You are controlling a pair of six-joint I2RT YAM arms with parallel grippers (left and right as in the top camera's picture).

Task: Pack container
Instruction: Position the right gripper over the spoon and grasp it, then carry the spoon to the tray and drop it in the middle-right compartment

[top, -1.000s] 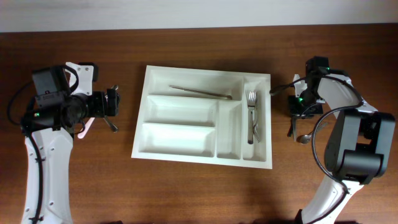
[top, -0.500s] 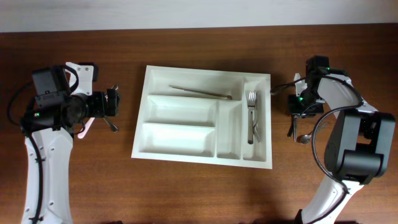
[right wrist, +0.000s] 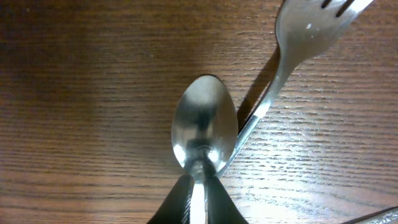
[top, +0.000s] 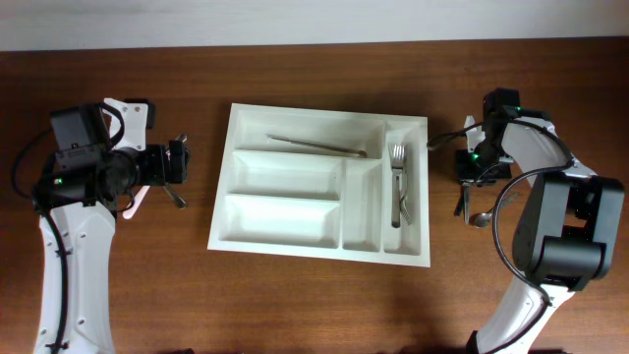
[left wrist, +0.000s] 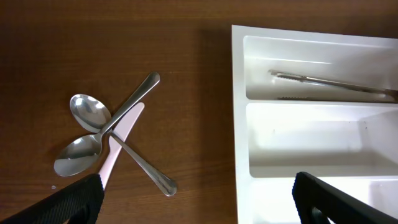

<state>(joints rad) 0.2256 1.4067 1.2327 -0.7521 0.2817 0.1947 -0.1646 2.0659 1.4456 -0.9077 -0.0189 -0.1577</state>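
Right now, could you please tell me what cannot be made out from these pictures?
Right wrist view: the spoon handle is hidden between the fingers of the right gripper; the fork tines are cut off by the top edge.
Left wrist view: the container runs off the right and bottom edges.
Overhead: the cutlery by the right arm is too small to tell apart.

A brown wooden desk (top: 314, 305) fills the view, with a strip of white wall (top: 314, 20) along its far edge. On the left part of the desk two spoons (left wrist: 90, 113) lie crossed like an X, bowls to the left, and a pale knife (left wrist: 121, 140) lies along one handle at the crossing. On the right part two spoons lie with a fork (right wrist: 305, 31) just beside one, the fork's handle slanting down to touch the spoon's neck
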